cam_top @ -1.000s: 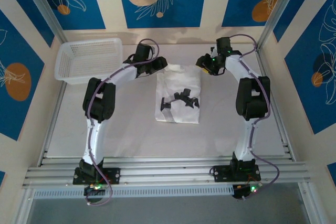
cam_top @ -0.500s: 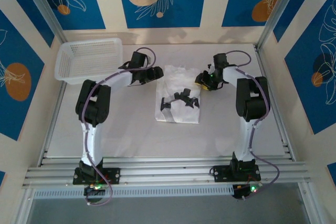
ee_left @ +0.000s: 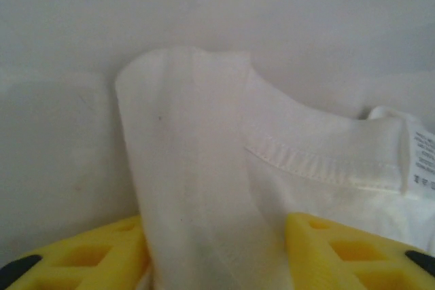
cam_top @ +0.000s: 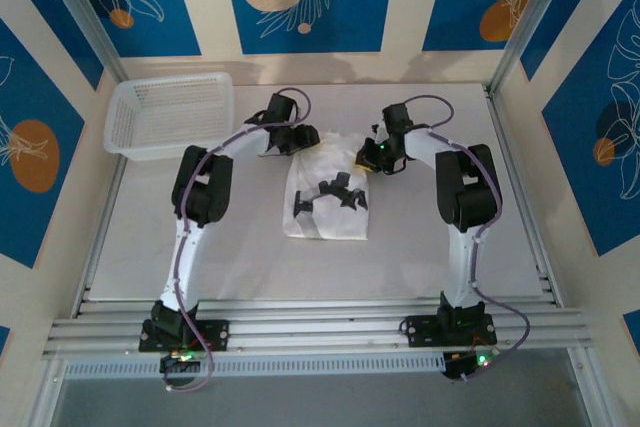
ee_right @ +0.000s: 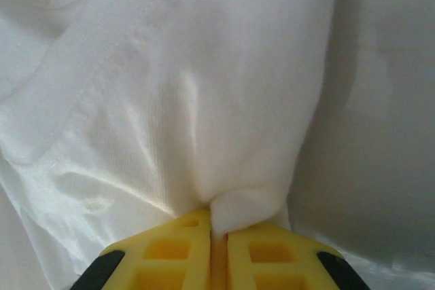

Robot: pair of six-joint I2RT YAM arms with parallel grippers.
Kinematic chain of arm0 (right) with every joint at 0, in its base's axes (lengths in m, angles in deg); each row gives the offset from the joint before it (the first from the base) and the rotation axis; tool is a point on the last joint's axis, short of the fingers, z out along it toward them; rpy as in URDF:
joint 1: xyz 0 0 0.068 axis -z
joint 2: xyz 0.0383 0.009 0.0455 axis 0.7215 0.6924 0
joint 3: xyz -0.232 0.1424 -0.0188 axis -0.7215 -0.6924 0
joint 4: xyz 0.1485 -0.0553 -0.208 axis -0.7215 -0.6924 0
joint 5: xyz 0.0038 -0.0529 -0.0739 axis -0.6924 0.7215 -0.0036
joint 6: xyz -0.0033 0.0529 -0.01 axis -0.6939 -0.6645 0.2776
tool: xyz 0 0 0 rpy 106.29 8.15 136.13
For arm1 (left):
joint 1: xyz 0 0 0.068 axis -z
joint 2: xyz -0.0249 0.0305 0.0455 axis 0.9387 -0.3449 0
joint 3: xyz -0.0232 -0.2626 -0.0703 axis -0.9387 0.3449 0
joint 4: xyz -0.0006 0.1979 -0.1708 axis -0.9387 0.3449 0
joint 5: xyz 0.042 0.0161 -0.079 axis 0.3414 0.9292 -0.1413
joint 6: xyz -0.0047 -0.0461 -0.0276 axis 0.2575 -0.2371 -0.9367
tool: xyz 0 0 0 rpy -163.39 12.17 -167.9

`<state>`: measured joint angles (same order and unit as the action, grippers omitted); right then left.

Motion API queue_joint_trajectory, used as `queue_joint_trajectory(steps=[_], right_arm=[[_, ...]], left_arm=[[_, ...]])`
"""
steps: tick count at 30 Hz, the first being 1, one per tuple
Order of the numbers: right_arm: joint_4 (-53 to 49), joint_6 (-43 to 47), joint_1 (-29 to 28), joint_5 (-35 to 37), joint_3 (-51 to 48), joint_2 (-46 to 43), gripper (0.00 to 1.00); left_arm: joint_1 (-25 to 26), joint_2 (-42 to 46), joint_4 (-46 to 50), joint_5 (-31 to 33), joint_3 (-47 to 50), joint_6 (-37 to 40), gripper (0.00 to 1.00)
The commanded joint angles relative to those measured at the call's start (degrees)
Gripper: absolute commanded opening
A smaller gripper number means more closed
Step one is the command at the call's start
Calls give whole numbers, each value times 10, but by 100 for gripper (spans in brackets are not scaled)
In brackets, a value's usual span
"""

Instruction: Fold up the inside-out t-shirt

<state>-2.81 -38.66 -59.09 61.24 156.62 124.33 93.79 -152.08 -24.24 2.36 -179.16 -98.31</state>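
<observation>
At the right fingers: the right gripper (ee_right: 217, 225) is pinched tight on a fold of the shirt (ee_right: 170, 100), and cloth bulges out just above the tips.
Left fingers: the left gripper (ee_left: 214, 236) has its yellow fingers (ee_left: 88, 252) set apart with shirt cloth filling the gap. I cannot tell whether they clamp it, as the tips are cut off at the frame edge.
Shirt: it lies as a narrow strip at mid-table with a black print (cam_top: 328, 192) showing. The far end, with the collar (ee_left: 312, 164), sits between the two grippers, and the near end lies flat.
Step, as I judge: carry the far end over onto the near end.
Doing it well: move both grippers together at one height, keep the edge between them taut, lay it square on the near hem, then let go.
Around: the basket (cam_top: 165, 112) is at the far left of the table (cam_top: 230, 247), well apart from the shirt.
In the way: probably only the arms' own elbows, which flank the strip.
</observation>
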Motion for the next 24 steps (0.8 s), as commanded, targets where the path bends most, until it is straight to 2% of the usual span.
queue_joint_trajectory(steps=[1,3,5,7,12,16,21,24], right_arm=[[-10,-4,-9,-14,1,-8,15],[-12,-9,-9,-14,0,-10,18],[-18,-11,-6,-16,-1,-21,25],[-23,-9,-1,-15,-9,-45,32],[13,-41,39,-14,-57,-108,51],[25,-50,54,-25,-47,-77,55],[-13,-44,44,12,-1,-15,57],[-6,-49,36,-7,3,3,57]], left_arm=[[14,-22,38,-15,-17,4,36],[17,-23,48,-12,-18,8,24],[15,-18,58,-7,-15,13,10],[13,-9,63,-6,-8,22,0],[9,23,23,-49,37,41,0],[10,23,22,-66,41,50,0],[10,20,13,-77,43,50,0],[10,19,4,-89,45,49,0]])
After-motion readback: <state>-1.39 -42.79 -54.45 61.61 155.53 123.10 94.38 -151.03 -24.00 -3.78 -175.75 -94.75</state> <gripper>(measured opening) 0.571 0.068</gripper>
